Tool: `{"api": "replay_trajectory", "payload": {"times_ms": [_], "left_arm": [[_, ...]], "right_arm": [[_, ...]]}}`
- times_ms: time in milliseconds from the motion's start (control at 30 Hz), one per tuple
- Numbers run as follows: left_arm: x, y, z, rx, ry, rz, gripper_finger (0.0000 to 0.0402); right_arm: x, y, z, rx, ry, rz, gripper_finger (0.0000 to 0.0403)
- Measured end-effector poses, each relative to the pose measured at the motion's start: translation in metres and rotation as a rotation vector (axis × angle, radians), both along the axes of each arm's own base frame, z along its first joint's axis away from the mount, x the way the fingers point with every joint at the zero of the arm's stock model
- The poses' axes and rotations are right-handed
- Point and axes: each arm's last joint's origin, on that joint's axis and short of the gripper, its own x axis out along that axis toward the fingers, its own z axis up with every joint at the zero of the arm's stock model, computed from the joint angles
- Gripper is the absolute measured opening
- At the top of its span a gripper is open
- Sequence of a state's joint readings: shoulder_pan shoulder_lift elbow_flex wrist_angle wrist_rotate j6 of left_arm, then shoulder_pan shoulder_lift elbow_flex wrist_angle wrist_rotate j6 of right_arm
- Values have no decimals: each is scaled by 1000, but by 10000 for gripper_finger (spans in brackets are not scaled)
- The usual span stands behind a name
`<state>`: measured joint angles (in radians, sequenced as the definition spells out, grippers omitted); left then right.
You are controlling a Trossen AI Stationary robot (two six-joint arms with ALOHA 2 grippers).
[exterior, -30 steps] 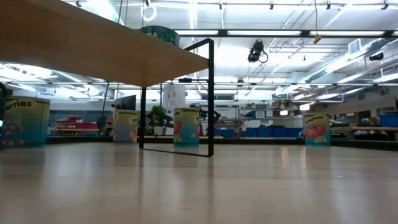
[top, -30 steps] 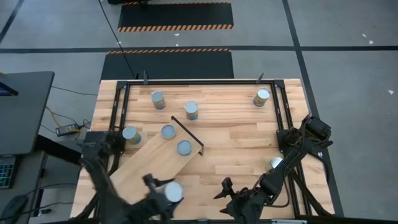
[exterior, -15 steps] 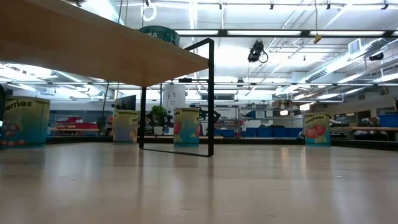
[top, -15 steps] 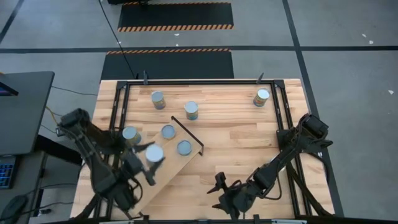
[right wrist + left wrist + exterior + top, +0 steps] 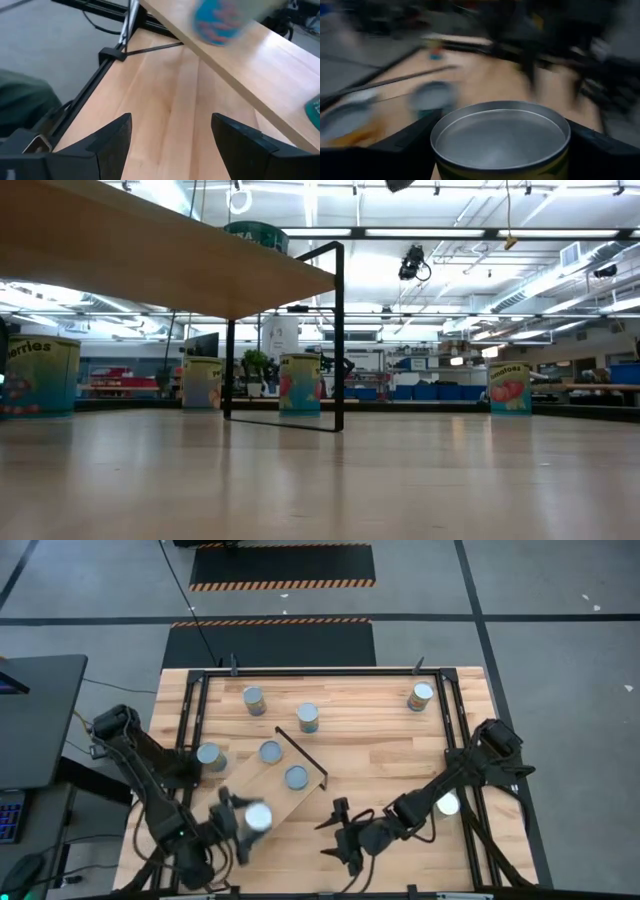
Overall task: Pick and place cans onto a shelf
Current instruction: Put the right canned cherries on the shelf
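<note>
My left gripper (image 5: 250, 820) is shut on a can (image 5: 260, 816) over the near part of the shelf (image 5: 250, 780), a plywood board in a black frame that stands raised above the table in the low view (image 5: 150, 260). Two cans (image 5: 270, 751) (image 5: 296, 777) stand on the shelf. Another can (image 5: 208, 755) stands by its left edge. Three more (image 5: 254, 700) (image 5: 307, 717) (image 5: 421, 696) stand on the table at the far side. One can (image 5: 445, 804) stands at the right. My right gripper (image 5: 336, 830) is open and empty near the table's near edge. My left gripper holds the can by its side wall just below the top rim (image 5: 445, 160), pinched between the two fingers (image 5: 405, 147) on opposite sides. The can stands upright with its silver top (image 5: 500, 135) up. Its bottom does not rest on the shelf.
A black metal frame (image 5: 190, 720) runs around the tabletop inside its edges. My right arm (image 5: 470, 770) reaches in from the right edge, across the near right part of the table. The right wrist view shows bare tabletop (image 5: 170, 100) between my right fingers and the shelf's edge beyond.
My left gripper has carried the can from the table's near edge toward the far left over the shelf, then a little back toward the near edge, the can staying upright. My right gripper has gone toward the table's left and far side, still open, uncovering the can at the right.
</note>
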<state>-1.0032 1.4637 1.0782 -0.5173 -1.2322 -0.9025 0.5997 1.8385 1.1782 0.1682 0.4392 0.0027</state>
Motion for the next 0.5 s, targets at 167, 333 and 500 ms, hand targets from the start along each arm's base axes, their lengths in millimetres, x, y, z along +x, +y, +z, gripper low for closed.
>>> {"api": "replay_trajectory", "payload": {"times_ms": [167,333,500], "left_arm": [[-1,-16,41,197,3,-158,318],[8,15,37,284,71,-155,318],[32,75,12,119,146,-219,318]], "right_arm": [[6,-8,1,20,-2,-3,279],[9,-10,4,34,-33,-7,279],[10,-9,7,55,-65,-4,279]]}}
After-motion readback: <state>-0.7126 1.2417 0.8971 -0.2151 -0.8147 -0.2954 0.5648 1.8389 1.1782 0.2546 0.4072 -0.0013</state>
